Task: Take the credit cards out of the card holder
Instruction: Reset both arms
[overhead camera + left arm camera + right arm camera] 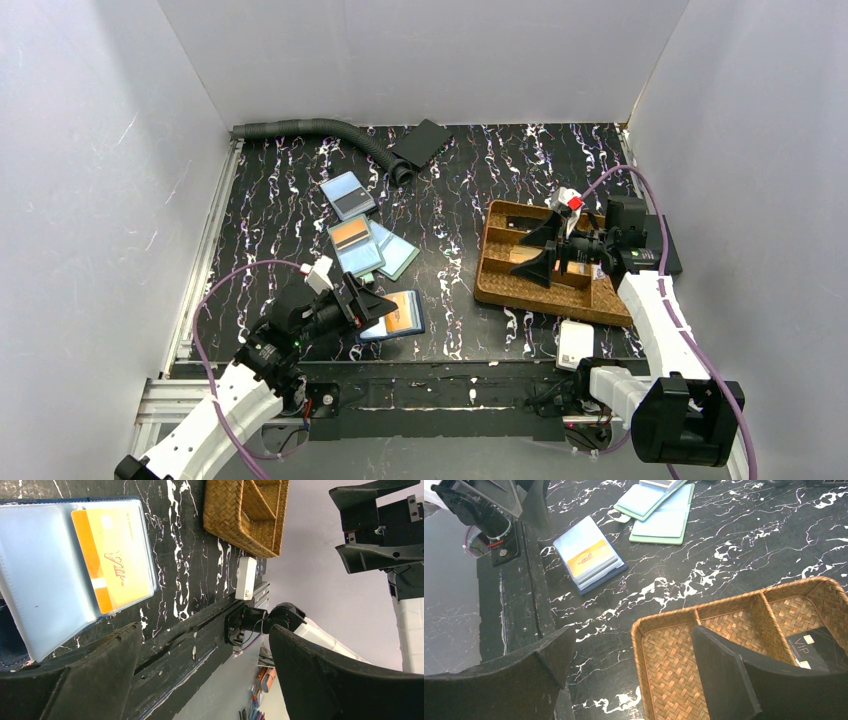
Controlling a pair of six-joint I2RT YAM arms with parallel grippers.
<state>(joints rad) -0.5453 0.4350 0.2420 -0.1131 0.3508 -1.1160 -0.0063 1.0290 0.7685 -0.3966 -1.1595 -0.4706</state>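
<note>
The dark navy card holder (pixel 403 318) lies open near the table's front edge, and an orange credit card (pixel 112 555) shows inside its clear sleeve (pixel 45 580). My left gripper (pixel 385 305) hovers at the holder's left edge, open and empty (pixel 205 635). Farther back lie three more card holders: light blue with grey (pixel 348 195), blue with an orange band (pixel 352 243) and teal (pixel 397 257). My right gripper (pixel 518 255) hangs open over the woven tray's left end (pixel 633 630), holding nothing. The holder (pixel 591 560) also shows in the right wrist view.
The brown woven tray (pixel 500 290) sits right of centre, with a black VIP card (pixel 819 650) in one compartment. A white box (pixel 574 343) lies at the front edge. A grey corrugated hose (pixel 320 130) and a flat black rectangle (pixel 420 143) lie at the back. White walls enclose the table.
</note>
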